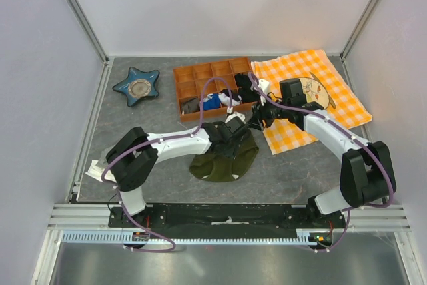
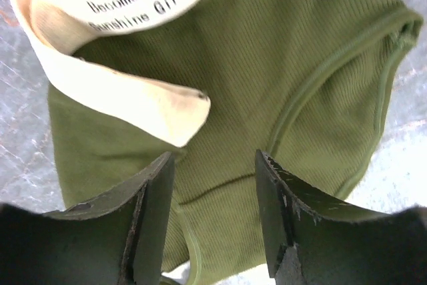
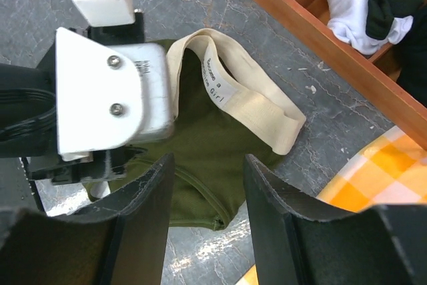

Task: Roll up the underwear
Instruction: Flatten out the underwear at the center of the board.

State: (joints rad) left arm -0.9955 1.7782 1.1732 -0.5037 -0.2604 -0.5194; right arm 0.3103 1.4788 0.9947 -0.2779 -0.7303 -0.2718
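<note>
The olive-green underwear (image 1: 223, 160) lies spread on the grey table in front of the tray, its cream waistband (image 3: 257, 101) bunched and folded at the far end. My left gripper (image 1: 235, 127) hovers over the cloth's middle, open and empty; in the left wrist view its gripper (image 2: 213, 185) frames green cloth (image 2: 293, 78) and the waistband (image 2: 127, 91). My right gripper (image 1: 257, 119) is open and empty just right of the left one; in the right wrist view its gripper (image 3: 208, 198) sits above the underwear's corner (image 3: 213, 158).
A brown compartment tray (image 1: 197, 75) with black, blue and white small garments stands behind. An orange checked cloth (image 1: 333, 91) lies at the right. A blue star-shaped dish (image 1: 138, 86) is at the back left.
</note>
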